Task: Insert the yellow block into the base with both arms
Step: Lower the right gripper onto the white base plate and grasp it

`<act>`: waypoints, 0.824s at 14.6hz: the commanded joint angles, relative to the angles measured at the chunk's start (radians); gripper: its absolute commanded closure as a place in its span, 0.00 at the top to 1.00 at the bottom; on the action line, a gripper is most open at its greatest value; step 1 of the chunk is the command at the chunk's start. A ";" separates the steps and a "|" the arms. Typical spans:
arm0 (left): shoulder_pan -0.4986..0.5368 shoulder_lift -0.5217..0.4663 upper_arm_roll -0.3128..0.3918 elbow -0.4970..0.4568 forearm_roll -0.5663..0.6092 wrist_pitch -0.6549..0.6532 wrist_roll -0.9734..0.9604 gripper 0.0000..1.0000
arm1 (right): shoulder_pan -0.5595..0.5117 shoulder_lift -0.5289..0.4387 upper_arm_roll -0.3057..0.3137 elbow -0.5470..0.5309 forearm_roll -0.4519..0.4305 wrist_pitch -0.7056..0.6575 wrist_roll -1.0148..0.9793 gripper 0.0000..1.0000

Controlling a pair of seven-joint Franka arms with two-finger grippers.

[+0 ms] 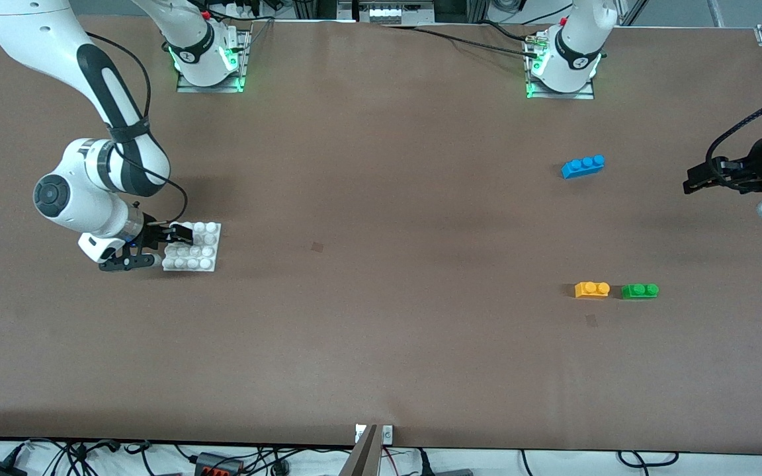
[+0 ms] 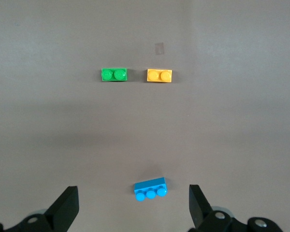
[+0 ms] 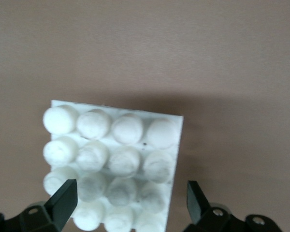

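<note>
Front view first: the right end effector (image 1: 156, 246) sits low at the base (image 1: 201, 248), its fingers spread about the plate's edge toward the right arm's end of the desk (image 1: 381, 344), with nothing clamped yet. The yellow block (image 1: 592, 289) lies well apart, toward the left arm's end, just beside the green brick (image 1: 639, 291) and nearer the camera than the blue brick (image 1: 583, 166). The left end effector (image 1: 702, 182) hangs in the air above the desk.

Left wrist view: the left end effector (image 2: 130, 210) is wide open and empty, with the blue brick (image 2: 151, 189) between its fingers' line and the yellow block (image 2: 160, 76) farther off beside the green brick (image 2: 114, 74).

Right wrist view: the open fingers straddle the base (image 3: 113, 164). A good grip would likely close squarely on the plate's edges, not the studs, so it stays level.
</note>
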 commanded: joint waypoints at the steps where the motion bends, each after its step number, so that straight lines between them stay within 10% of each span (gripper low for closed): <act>1: 0.004 0.005 0.006 0.020 -0.025 -0.020 0.009 1.00 | -0.025 0.037 0.007 0.009 0.030 0.018 -0.040 1.00; 12: 0.010 0.005 0.004 0.020 -0.027 -0.020 0.009 1.00 | -0.022 0.066 0.016 0.035 0.031 0.025 -0.035 1.00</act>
